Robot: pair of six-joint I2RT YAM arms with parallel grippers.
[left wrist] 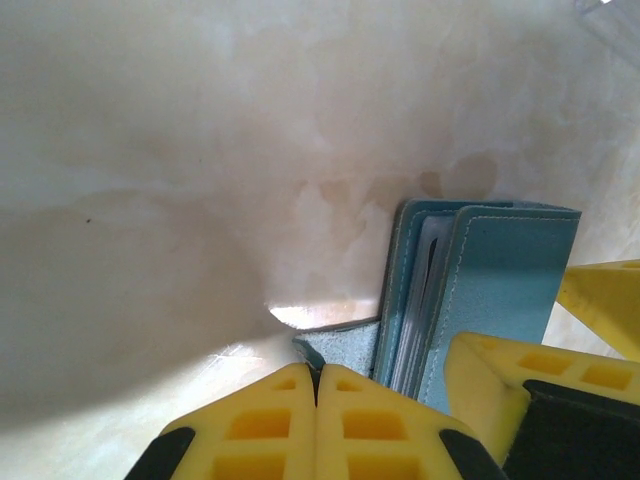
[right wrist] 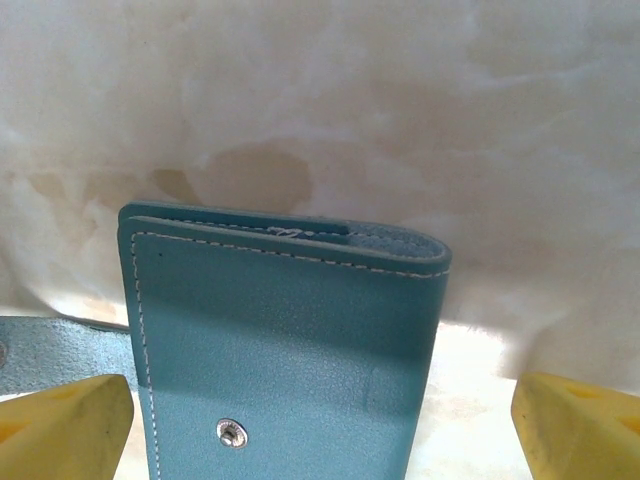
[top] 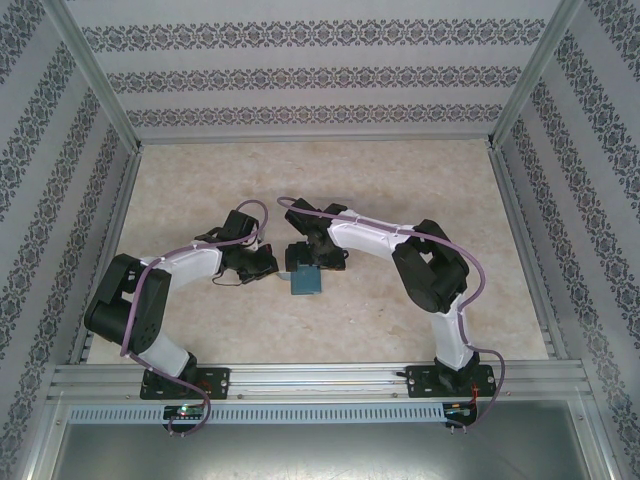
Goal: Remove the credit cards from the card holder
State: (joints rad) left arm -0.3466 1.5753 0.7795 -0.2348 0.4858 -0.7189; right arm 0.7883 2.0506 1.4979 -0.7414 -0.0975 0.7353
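The teal card holder [top: 305, 282] lies folded shut on the table between the two arms. My left gripper [left wrist: 318, 368] is shut on the holder's little side tab [left wrist: 345, 345], at the holder's [left wrist: 500, 290] left edge. My right gripper [right wrist: 322, 390] stands open, one yellow fingertip [right wrist: 70, 425] on each side of the holder [right wrist: 290, 330], whose cover with its snap stud [right wrist: 232, 433] faces the camera. In the top view the left gripper [top: 262, 265] is to the left of it and the right gripper [top: 318, 256] is over its back edge. The credit cards are hidden inside the folded holder.
The beige marbled tabletop [top: 400, 180] stretches behind and to both sides of the holder. Patterned walls and aluminium rails [top: 520, 230] close in the table. A bit of clear plastic [left wrist: 612, 12] shows at the far right in the left wrist view.
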